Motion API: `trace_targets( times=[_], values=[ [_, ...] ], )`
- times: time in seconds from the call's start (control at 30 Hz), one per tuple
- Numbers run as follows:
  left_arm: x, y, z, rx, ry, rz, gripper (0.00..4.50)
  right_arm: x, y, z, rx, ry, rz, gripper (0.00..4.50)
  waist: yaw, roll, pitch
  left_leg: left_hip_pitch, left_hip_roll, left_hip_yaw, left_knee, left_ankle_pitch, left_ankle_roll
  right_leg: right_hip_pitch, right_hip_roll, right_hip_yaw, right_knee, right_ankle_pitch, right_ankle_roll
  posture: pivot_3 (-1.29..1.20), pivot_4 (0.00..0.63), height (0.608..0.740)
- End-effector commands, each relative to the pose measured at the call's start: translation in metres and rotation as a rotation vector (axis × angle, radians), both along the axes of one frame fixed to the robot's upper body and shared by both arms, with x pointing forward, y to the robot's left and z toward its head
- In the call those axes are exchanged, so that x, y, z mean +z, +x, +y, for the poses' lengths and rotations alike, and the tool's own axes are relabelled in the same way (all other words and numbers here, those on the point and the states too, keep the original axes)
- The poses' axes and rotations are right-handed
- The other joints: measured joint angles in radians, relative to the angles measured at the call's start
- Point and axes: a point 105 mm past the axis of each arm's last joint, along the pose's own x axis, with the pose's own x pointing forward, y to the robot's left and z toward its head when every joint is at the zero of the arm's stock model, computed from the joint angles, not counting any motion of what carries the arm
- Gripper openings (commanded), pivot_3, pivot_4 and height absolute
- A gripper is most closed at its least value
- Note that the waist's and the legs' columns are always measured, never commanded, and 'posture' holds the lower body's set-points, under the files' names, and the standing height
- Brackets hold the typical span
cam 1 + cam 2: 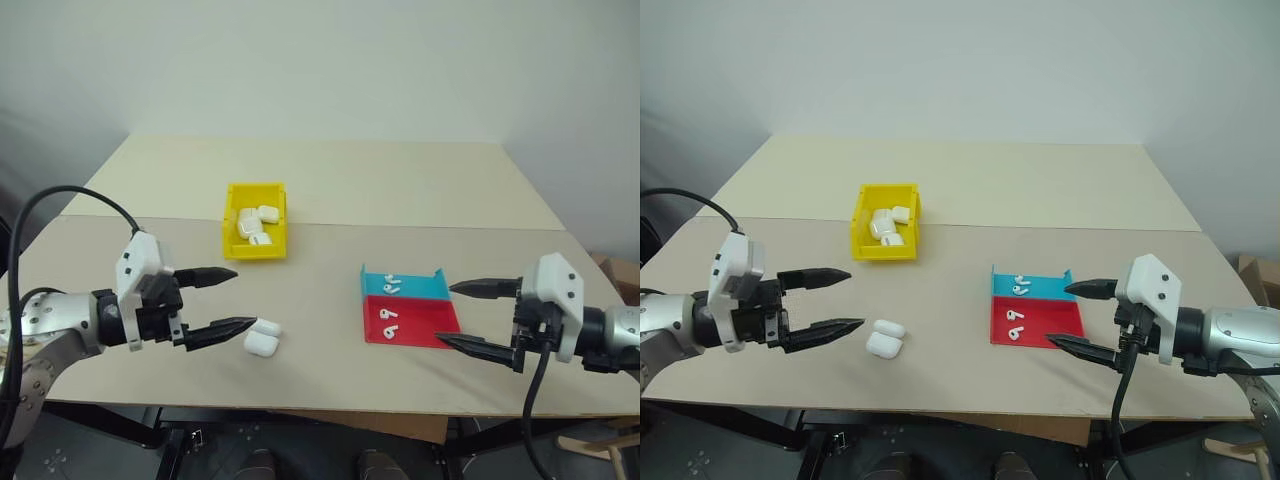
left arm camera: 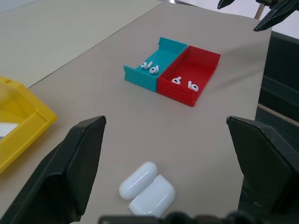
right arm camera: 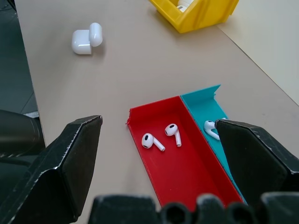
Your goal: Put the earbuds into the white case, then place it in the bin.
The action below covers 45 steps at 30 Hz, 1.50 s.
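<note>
Earbuds (image 3: 171, 133) lie in the red tray (image 3: 196, 177), well right of the white case (image 1: 262, 338), which sits lid-open on the table (image 1: 320, 300) before the yellow bin (image 1: 254, 221). Left gripper (image 1: 232, 300) and right gripper (image 1: 447, 314) hover, jaws apart.

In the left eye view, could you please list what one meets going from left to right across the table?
left gripper → yellow bin, set farther back → open white case → blue tray and red tray, each holding earbuds → right gripper
</note>
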Motion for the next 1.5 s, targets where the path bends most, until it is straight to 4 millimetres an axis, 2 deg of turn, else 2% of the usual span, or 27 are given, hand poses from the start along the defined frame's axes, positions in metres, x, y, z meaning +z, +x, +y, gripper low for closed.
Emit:
trace_targets(
  times=[0.03,0.23,0.53,0.67,0.83,0.9,1.13,1.27,1.5],
  values=[
    [0.014,0.000,0.001,-0.001,-0.022,-0.065,4.50,0.011,-0.001,0.001,0.009,0.011,-0.055,4.49,0.001,0.000,0.000,0.000,0.000,0.000,0.000,0.000,0.000,0.000,0.000,0.000,0.000,0.000,0.000,0.00,0.150,0.740],
    [0.017,0.003,0.006,0.031,0.027,-0.027,4.50,0.011,-0.001,0.002,0.008,0.018,-0.057,4.49,0.001,0.000,0.000,0.000,0.000,0.000,0.000,0.000,0.000,0.000,0.000,0.000,0.000,0.000,0.000,0.00,0.150,0.740],
    [0.006,-0.002,0.009,0.100,0.255,0.021,4.50,0.017,0.005,0.005,-0.011,0.045,-0.053,4.49,-0.002,0.000,0.000,0.000,0.000,0.000,0.000,0.000,0.000,0.000,0.000,0.000,0.000,0.000,0.000,0.00,0.150,0.740],
    [-0.003,0.000,0.014,0.207,0.340,0.260,4.50,0.026,0.006,0.008,-0.014,0.084,-0.055,4.49,0.002,-0.001,0.000,0.001,0.000,-0.001,0.000,0.000,0.000,0.001,0.000,-0.001,0.000,-0.001,0.002,0.00,0.150,0.740],
    [-0.011,0.001,0.018,0.308,0.470,0.415,4.50,0.028,0.007,0.011,-0.033,0.112,-0.055,4.49,0.002,-0.001,0.000,0.000,-0.001,-0.002,0.000,0.000,0.000,0.001,0.000,-0.001,0.000,-0.002,0.004,0.00,0.150,0.740],
    [-0.012,0.004,0.011,0.298,0.487,0.391,4.50,0.029,0.008,0.013,-0.040,0.131,-0.055,4.49,0.001,-0.001,0.000,0.000,-0.001,-0.002,0.000,0.000,0.000,0.001,0.000,-0.001,0.000,-0.002,0.004,0.00,0.150,0.740],
    [-0.033,0.027,0.002,0.426,0.514,0.419,4.50,0.026,0.009,0.016,-0.065,0.144,-0.057,4.49,-0.001,-0.003,0.000,0.000,-0.002,-0.003,0.001,0.000,0.000,0.001,0.000,-0.001,0.001,-0.002,0.003,0.00,0.150,0.740],
    [-0.042,0.030,-0.003,0.455,0.580,0.450,4.50,0.025,0.005,0.017,-0.071,0.149,-0.056,4.49,0.000,-0.003,0.000,0.000,-0.002,-0.004,0.001,0.000,0.001,0.001,0.000,-0.001,0.001,-0.001,0.002,0.00,0.150,0.740],
    [-0.052,0.039,-0.027,0.493,0.603,0.501,4.50,0.025,0.006,0.020,-0.083,0.162,-0.065,4.49,0.002,-0.003,0.000,0.000,-0.002,-0.005,0.001,0.000,0.000,0.002,-0.001,-0.001,0.001,0.001,0.000,0.00,0.150,0.740]
  ],
)
